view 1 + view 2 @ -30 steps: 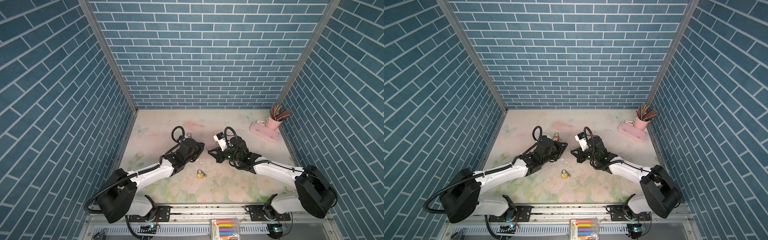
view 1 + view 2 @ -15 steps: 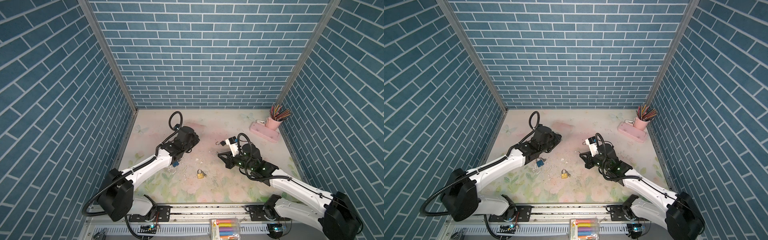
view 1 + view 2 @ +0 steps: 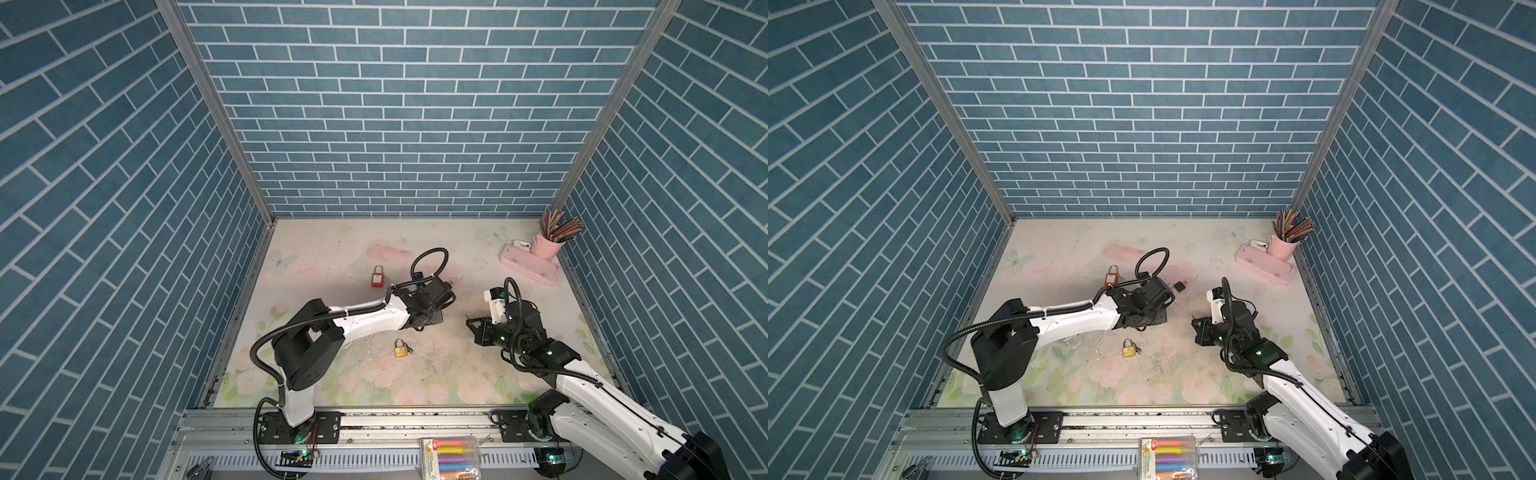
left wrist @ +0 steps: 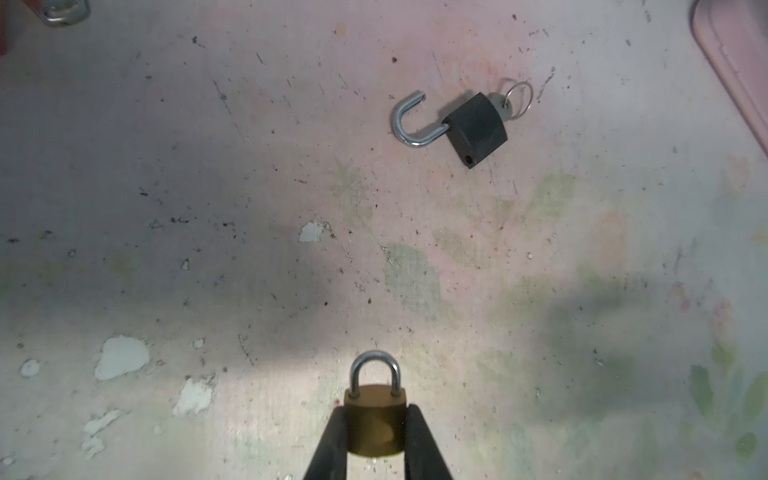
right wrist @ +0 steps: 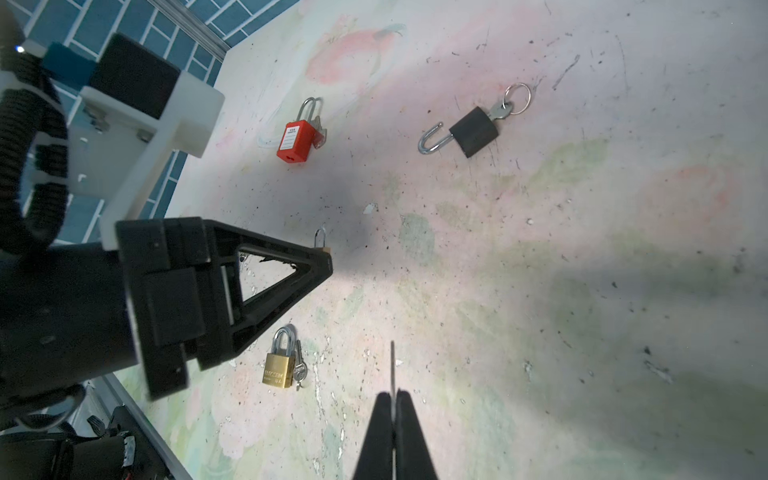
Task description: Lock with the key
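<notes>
Left hand [image 4: 375,410] clamping small brass padlock [image 4: 374,432] by flanks: rigid, smooth, likely slipping. Right hand [image 5: 392,395] pinching thin key [image 5: 392,361], light.

Your worktop [image 3: 457,374] is a scuffed floral sheet, chipped near the middle; at 10 o'clock a red padlock [image 3: 377,277] lies flat; at 1 o'clock, near centre, a black padlock [image 3: 1179,286] lies with its shackle swung open; at 6 o'clock a brass padlock [image 3: 400,349] has a key [image 5: 299,371] just beside it; at 2 o'clock you have a pink case [image 3: 530,268] and a pink cup [image 3: 548,247] of pencils.
</notes>
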Controlling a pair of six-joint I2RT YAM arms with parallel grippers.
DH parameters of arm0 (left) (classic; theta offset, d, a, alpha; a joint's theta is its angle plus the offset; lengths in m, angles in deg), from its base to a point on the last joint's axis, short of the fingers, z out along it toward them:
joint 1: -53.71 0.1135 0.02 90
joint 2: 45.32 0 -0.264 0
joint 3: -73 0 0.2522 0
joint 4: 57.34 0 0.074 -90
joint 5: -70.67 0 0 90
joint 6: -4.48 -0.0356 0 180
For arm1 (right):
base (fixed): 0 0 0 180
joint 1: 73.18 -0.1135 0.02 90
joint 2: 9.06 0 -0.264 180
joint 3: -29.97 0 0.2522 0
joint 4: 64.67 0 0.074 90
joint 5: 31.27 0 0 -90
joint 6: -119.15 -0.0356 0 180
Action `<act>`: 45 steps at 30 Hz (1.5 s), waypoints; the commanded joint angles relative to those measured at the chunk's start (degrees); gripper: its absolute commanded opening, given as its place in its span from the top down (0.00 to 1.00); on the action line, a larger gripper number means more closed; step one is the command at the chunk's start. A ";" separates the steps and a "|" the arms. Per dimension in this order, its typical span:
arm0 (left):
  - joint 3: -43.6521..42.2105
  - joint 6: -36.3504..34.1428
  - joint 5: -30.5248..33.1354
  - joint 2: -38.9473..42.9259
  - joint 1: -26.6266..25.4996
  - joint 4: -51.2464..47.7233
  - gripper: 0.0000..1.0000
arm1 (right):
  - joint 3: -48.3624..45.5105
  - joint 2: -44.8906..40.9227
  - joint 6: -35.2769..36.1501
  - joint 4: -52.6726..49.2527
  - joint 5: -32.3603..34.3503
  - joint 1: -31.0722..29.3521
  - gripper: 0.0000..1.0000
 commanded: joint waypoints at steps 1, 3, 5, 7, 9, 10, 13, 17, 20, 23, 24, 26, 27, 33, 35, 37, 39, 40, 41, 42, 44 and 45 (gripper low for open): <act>3.05 -0.83 2.11 -2.76 -0.03 -2.01 1.00 | -0.19 0.62 -1.73 -0.36 -0.29 0.40 1.00; 3.97 -0.96 1.58 -4.41 0.04 -1.45 1.00 | -0.17 1.52 -1.74 -0.15 -0.46 0.48 1.00; 4.79 -1.11 0.97 -5.86 0.01 -0.84 1.00 | -0.22 2.18 -1.61 0.15 -0.63 0.65 1.00; 6.29 -1.44 0.64 -7.51 0.04 -1.01 1.00 | -0.21 2.59 -1.39 0.53 -0.90 0.83 1.00; 7.38 -1.77 0.25 -8.72 0.07 -1.15 1.00 | -0.22 2.68 -1.19 0.50 -0.98 1.05 1.00; 7.82 -1.88 0.04 -9.39 0.02 -1.02 1.00 | -0.21 2.72 -1.12 0.45 -1.00 1.18 1.00; 9.33 -2.23 -0.58 -10.90 0.07 -1.06 1.00 | -0.54 2.63 -0.97 0.47 -1.05 1.71 1.00; 10.91 -2.67 -1.22 -12.43 0.08 -1.50 1.00 | -0.92 2.60 -1.01 0.57 -1.40 2.41 1.00; 11.85 -3.11 -1.10 -13.07 0.04 -1.89 1.00 | -1.18 2.47 -0.90 0.68 -1.61 2.93 1.00; 12.97 -3.87 0.39 -13.64 0.09 -2.86 1.00 | -1.18 2.67 -0.72 0.77 -1.86 3.41 1.00; 13.34 -4.15 0.75 -13.86 0.02 -3.08 1.00 | -1.12 2.70 -0.62 0.85 -2.06 3.54 1.00; 13.83 -4.74 1.07 -14.28 0.17 -3.02 1.00 | -1.12 2.96 -0.52 1.00 -2.21 3.81 1.00; 14.10 -5.05 1.12 -14.54 0.16 -3.00 1.00 | -1.15 3.01 -0.48 1.11 -2.30 3.91 1.00; 16.52 -5.94 1.58 -17.06 0.68 -3.40 1.00 | -0.93 3.90 -0.37 1.57 -2.92 4.25 1.00; 17.22 -6.21 1.45 -17.69 0.87 -3.28 1.00 | -0.92 3.94 -0.30 1.57 -3.00 4.26 1.00; 18.28 -6.89 1.35 -18.40 0.97 -3.32 1.00 | -0.90 3.95 -0.30 1.50 -3.01 4.35 1.00; 19.26 -7.33 1.47 -19.11 0.95 -3.66 1.00 | -0.90 3.92 -0.22 1.52 -3.06 4.40 1.00; 19.68 -7.52 1.38 -19.42 0.89 -3.78 1.00 | -0.90 3.92 -0.22 1.45 -3.07 4.49 1.00; 19.94 -7.59 1.35 -19.65 0.95 -3.94 1.00 | -0.90 3.82 -0.13 1.32 -3.07 4.53 1.00; 20.33 -7.60 1.31 -20.05 0.97 -4.20 1.00 | -0.88 3.74 -0.13 1.31 -3.01 4.66 1.00; 20.67 -7.79 1.03 -20.20 0.96 -4.25 0.92 | -0.91 3.77 -0.04 1.21 -3.09 4.74 1.00; 20.77 -7.83 0.96 -20.29 0.93 -4.39 0.85 | -0.86 3.76 -0.04 1.17 -3.09 4.85 1.00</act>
